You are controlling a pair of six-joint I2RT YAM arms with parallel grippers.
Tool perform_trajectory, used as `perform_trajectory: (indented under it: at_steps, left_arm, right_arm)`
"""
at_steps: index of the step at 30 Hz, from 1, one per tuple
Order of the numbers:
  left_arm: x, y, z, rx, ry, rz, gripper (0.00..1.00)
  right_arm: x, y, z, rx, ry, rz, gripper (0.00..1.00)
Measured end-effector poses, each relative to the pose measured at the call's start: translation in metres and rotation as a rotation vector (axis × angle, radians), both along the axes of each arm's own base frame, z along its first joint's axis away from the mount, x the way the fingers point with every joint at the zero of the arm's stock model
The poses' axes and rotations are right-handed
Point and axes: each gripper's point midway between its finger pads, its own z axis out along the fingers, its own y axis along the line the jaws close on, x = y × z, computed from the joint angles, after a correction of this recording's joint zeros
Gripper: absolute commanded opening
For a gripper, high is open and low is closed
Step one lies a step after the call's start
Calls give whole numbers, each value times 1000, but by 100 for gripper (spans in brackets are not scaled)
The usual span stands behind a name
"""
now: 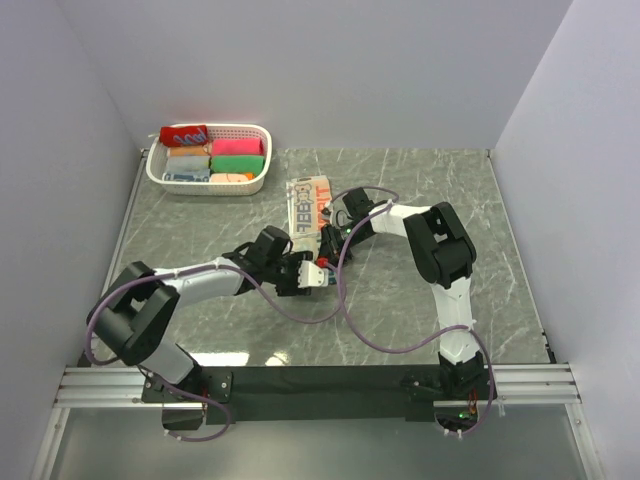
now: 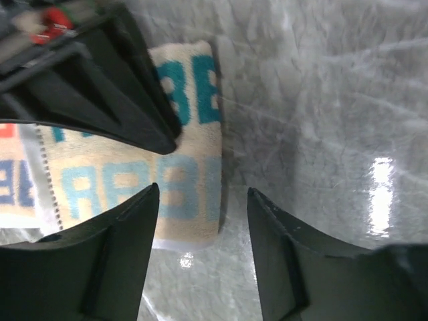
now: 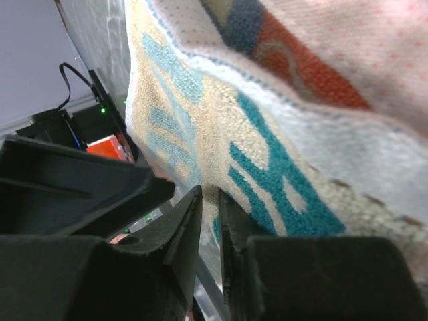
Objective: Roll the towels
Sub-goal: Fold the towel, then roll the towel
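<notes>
Rolling seems barely begun on the cream towel: left fingers gape over its corner, right fingers nearly closed, hold unclear; next, tuck the hem over.

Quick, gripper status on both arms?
Left gripper: open, holding nothing, over the cream towel near its edge.
Right gripper: jaws almost together at that towel's edge; cannot tell whether it is pinched.

Cream towel, teal lettering, unrolled mid-table.
</notes>
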Motion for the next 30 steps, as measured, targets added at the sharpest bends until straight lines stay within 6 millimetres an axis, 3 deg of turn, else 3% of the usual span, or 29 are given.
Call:
perform_trajectory:
  at_steps: [7, 11, 14, 17, 20, 26, 30]
  left_arm:
    - [-2, 1, -23, 79, -33, -71, 46]
    - [3, -2, -27, 115, -27, -93, 24]
    - [9, -7, -29, 144, 2, -102, 12]
    - [4, -5, -28, 163, 39, -118, 2]
    - [-8, 0, -28, 169, 91, -134, 1]
    - [-44, 9, -23, 164, 246, -148, 1]
    - [-66, 14, -20, 160, 355, -147, 1]
  right_arm:
    - [3, 0, -1, -1, 8, -15, 13]
    - [2, -1, -2, -2, 9, -16, 13]
    - [2, -1, -1, -2, 2, -12, 15]
    - [2, -4, 3, -14, -24, -3, 17]
    - [6, -6, 16, -26, -66, 2, 19]
    - [43, 4, 53, -6, -239, 5, 20]
    - [51, 6, 58, -16, -291, 20, 21]
